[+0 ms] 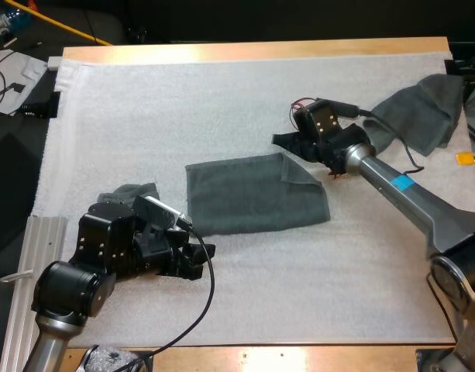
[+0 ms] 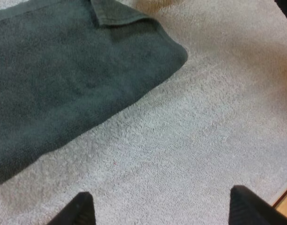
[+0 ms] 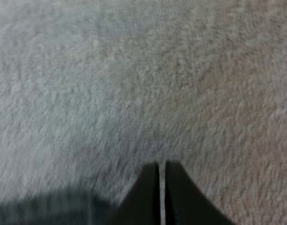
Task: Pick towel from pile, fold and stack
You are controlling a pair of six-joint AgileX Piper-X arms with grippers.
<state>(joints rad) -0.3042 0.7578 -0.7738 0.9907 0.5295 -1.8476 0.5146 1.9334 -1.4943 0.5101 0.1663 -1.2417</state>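
A dark grey-green towel (image 1: 252, 194) lies folded flat in the middle of the mat, its far right corner flipped over (image 1: 299, 170). My right gripper (image 1: 282, 141) hovers just beyond that corner, shut on nothing; in the right wrist view its fingertips (image 3: 161, 187) touch over bare mat, beside the towel's edge (image 3: 49, 206). My left gripper (image 1: 202, 256) is low at the towel's near left corner and open; its fingers (image 2: 75, 211) stand wide apart over mat, short of the towel (image 2: 73, 79). A crumpled towel (image 1: 423, 112) lies at the far right. Another towel lump (image 1: 132, 192) sits partly hidden behind my left arm.
A metal rail (image 1: 36, 256) runs along the mat's left side. The wooden table edge (image 1: 252, 50) borders the far side, with cables and clutter (image 1: 12, 70) beyond the far left corner. Open mat (image 1: 314, 287) stretches in front of the folded towel.
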